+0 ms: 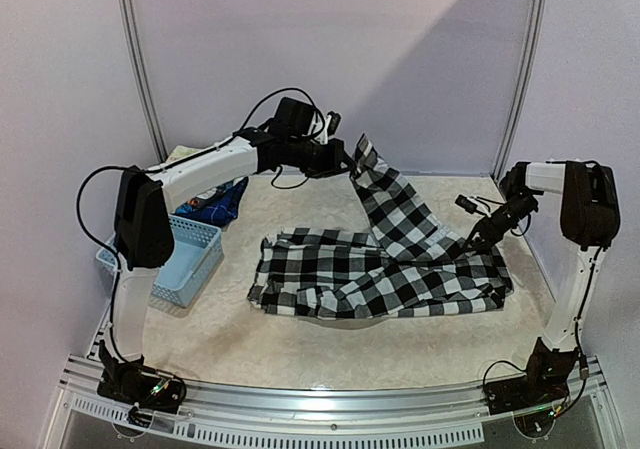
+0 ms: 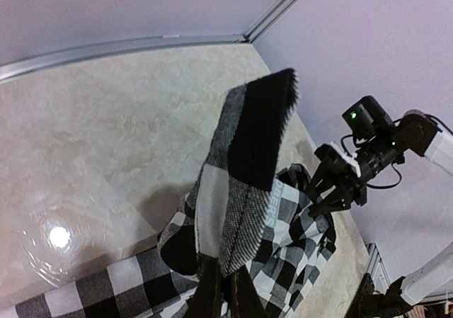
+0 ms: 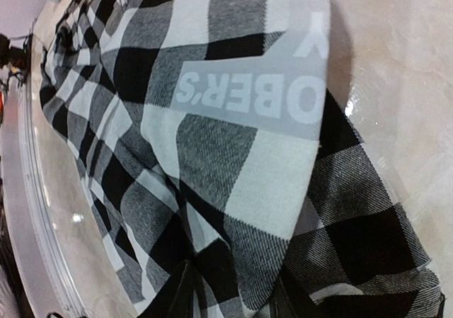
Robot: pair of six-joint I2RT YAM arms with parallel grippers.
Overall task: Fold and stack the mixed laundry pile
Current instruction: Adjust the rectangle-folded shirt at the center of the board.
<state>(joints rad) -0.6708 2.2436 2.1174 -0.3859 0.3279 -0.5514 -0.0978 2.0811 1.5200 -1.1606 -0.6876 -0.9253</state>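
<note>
The black-and-white checked shirt (image 1: pixel 380 279) lies spread across the middle of the table. My left gripper (image 1: pixel 345 165) is shut on one end of it and holds that strip raised at the back; in the left wrist view the cloth (image 2: pixel 244 169) hangs pinched in the gripper (image 2: pixel 231 293). My right gripper (image 1: pixel 470 241) is low at the shirt's right side, also seen in the left wrist view (image 2: pixel 331 192). In the right wrist view its gripper (image 3: pixel 230 297) has bunched checked cloth (image 3: pixel 233 120) between its dark fingers. A dark blue printed piece (image 1: pixel 215 207) lies behind the basket.
A light blue perforated basket (image 1: pixel 185 259) stands at the table's left edge under my left arm. A pale cloth (image 1: pixel 183 155) shows at the back left. Pale walls with metal posts close in the back and the sides.
</note>
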